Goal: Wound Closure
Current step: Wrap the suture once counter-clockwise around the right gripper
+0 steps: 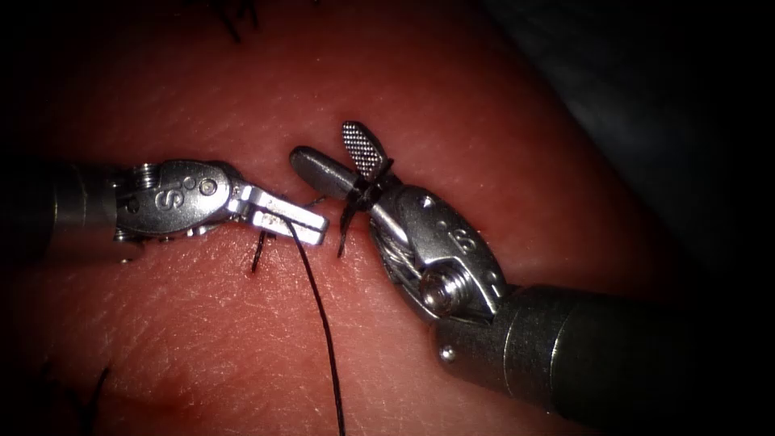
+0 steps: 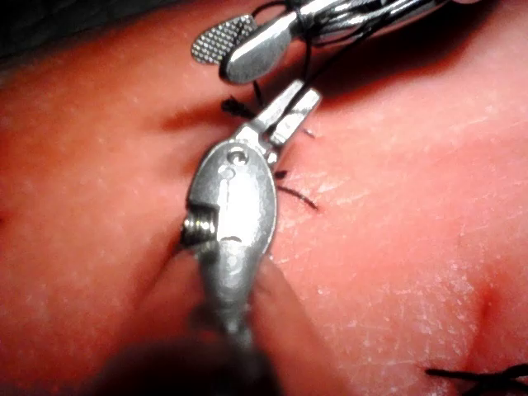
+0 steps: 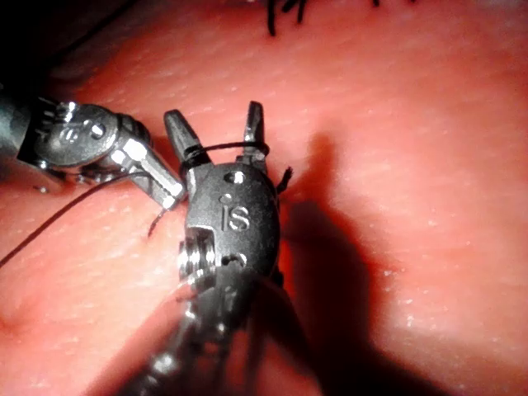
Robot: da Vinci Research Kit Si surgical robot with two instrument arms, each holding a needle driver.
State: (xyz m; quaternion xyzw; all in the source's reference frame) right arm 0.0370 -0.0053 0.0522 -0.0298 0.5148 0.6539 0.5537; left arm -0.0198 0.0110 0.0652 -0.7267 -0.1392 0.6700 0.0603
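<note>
The left tool (image 1: pixel 311 228), fingers pinching the thread (image 1: pixel 321 315), points right; the thread runs downward. The right tool (image 1: pixel 339 153), fingers spread with thread wrapped around them, points up-left. Both bear "S".

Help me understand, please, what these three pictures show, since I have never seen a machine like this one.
This is a surgical research robot practising on pork belly, the tissue; there is no patient. Two thin arms each end in a small metal tool with two jaws.

The endoscope view looks down from above and in front. The other two pictures come from small cameras near each arm's wrist, looking along the shaft at its own jaws.

The left tool has its jaws shut on the black thread, which trails away from it across the tissue. The right tool has its jaws open; thread is wound around them near their base, plain in the right wrist view. Short cut ends of thread stick up from the tissue beside the left tool. I cannot make out a needle.
</note>
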